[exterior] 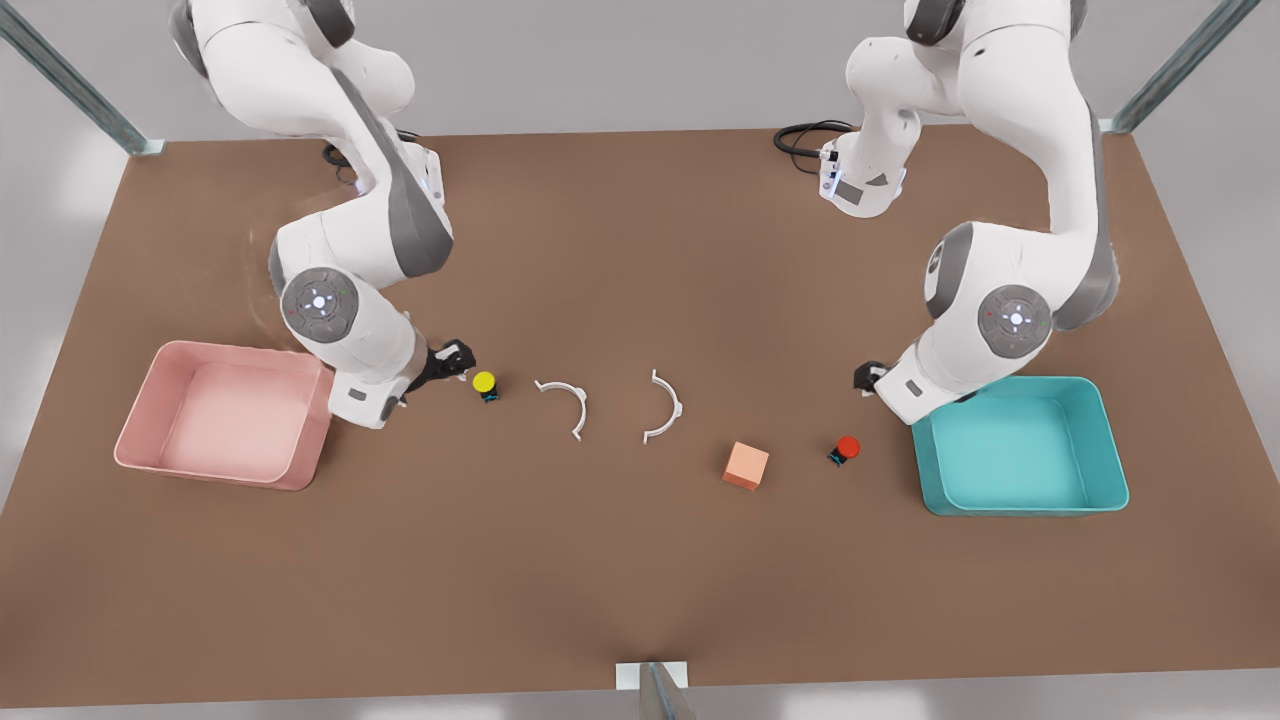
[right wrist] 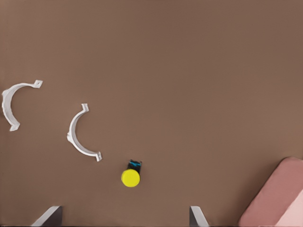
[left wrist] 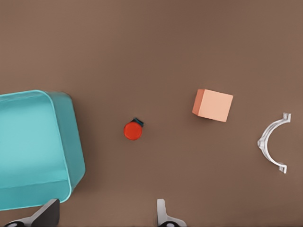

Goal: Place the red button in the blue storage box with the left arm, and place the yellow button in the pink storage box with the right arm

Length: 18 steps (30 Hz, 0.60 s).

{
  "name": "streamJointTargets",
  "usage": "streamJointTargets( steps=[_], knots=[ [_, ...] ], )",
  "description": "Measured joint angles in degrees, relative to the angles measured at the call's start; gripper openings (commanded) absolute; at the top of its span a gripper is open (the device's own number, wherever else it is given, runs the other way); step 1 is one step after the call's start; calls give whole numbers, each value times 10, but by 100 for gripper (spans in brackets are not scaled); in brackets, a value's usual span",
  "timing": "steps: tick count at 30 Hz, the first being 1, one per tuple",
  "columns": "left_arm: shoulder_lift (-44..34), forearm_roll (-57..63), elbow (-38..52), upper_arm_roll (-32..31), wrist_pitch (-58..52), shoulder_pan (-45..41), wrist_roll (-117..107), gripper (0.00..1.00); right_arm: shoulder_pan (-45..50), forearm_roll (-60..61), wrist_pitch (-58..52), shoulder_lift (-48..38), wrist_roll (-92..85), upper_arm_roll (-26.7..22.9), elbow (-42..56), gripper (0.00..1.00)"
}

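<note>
Left hand [left wrist: 106, 215] spread beside red button [left wrist: 133, 130], right hand [right wrist: 125, 217] spread, seemingly above yellow button [right wrist: 130, 177], both unboxed.

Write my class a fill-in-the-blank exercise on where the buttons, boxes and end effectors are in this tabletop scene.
1. The red button sits on the table between the peach cube and the ____ storage box.
2. The right end effector, fingers open, is beside the ____ button.
3. The left end effector, also open, is near the red button, which is not yet ____.
4. Two white curved clips lie ____ the two buttons.

Missing words: blue; yellow; grasped; between
</note>
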Motion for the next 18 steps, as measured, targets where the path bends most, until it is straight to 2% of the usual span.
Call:
streamJointTargets(
  steps=[1,2,7,12,18],
  knots=[
    [3,0,-27,0,27,0,10,100,40,-27,66,21,13,1,-92,100],
    [5,0,-53,1,55,1,24,100,55,-49,121,34,26,1,-139,100],
    [26,-2,-148,0,195,3,102,100,48,-99,292,50,81,-8,-170,100],
    [75,-3,-192,-1,326,-9,166,100,41,-65,364,30,124,-21,-211,100],
    [101,-2,-212,0,431,-5,225,100,24,-24,416,-15,162,-18,-300,100]
  ],
)
